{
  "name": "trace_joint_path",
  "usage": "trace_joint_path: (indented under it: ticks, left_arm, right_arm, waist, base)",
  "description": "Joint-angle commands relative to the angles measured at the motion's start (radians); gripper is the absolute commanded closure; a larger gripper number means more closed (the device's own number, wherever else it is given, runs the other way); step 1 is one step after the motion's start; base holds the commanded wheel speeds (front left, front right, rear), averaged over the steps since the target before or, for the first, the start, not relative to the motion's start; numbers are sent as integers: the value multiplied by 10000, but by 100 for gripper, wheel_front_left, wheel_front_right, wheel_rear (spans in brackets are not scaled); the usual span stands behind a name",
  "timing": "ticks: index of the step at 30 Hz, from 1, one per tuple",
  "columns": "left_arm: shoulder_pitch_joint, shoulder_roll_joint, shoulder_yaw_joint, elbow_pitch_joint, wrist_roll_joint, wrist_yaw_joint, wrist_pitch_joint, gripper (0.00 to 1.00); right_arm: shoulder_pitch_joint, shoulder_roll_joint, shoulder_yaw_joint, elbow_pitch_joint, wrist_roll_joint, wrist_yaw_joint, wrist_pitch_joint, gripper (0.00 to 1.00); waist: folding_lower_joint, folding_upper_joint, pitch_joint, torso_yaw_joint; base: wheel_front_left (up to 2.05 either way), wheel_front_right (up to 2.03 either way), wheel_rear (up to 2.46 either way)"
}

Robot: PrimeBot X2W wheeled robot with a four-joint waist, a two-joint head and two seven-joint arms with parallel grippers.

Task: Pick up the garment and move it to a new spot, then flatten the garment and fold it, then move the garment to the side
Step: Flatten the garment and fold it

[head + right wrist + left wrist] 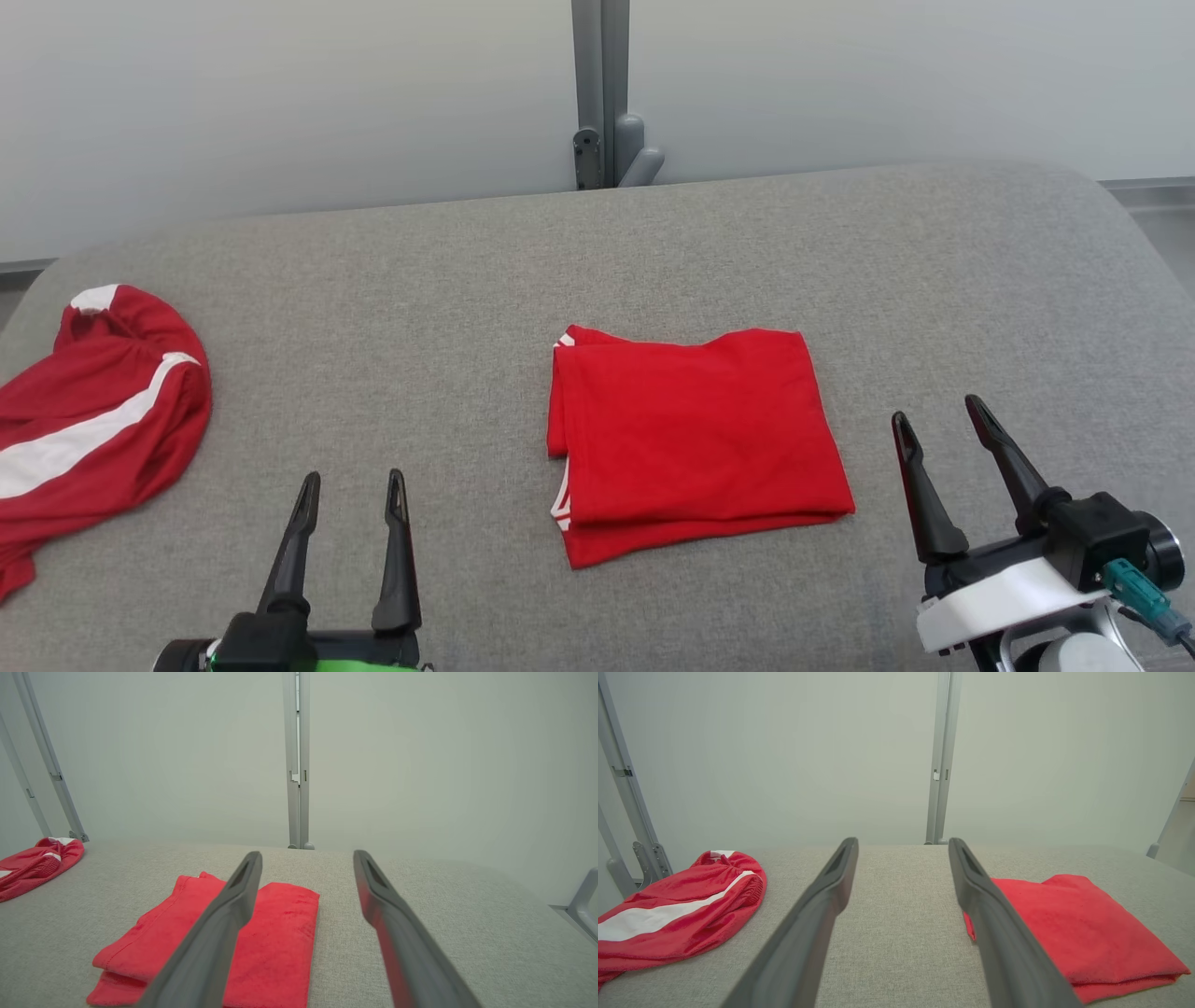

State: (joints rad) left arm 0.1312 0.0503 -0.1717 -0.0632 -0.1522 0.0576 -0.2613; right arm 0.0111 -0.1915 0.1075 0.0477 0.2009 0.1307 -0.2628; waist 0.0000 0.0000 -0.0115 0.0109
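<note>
One folded red garment (695, 439) lay flat near the middle of the grey fabric-covered table (420, 308), somewhat closer to the near edge than to the far one. It made a roughly square, bright red packet of several layers. The layers were stacked unevenly along its left side, where thin white trim (563, 495) peeked out. Its top surface was smooth, with a slight dip in the far edge and a soft fold line running along the near edge.

The right gripper (936, 409) hovered just beside the packet's near right corner, clear of the cloth, its two dark fingers spread wide with nothing between them. The left gripper (355, 478) sat by the table's near edge, to the left of the packet and apart from it, its fingers likewise parted and empty.

A crumpled darker red garment (103, 411) with broad white stripes lay bunched at the table's left edge. Beyond the far edge rose a grey post (602, 93) against a pale wall.
</note>
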Motion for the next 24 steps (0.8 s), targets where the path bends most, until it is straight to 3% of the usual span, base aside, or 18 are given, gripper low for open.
trace_joint_path:
  ticks: [1, 11, 24]
  left_arm:
    - [250, 5, 56, -1, 74, -87, -34, 0]
    - [986, 7, 236, 659, 79, -197, -34, 0]
    - [1237, 7, 330, 1080, 80, -306, -36, 0]
  right_arm:
    - [167, 97, -40, -140, -157, -1, -36, 0]
    - [1025, 590, -126, -306, -261, -3, -38, 0]
    - [1471, 663, -323, 41, -217, -1, -39, 0]
  waist:
    - [0, 0, -172, -132]
    - [0, 0, -617, -170]
    - [0, 0, -964, -36]
  base:
    - [0, 0, 0]
    - [0, 0, 0]
    - [0, 0, 0]
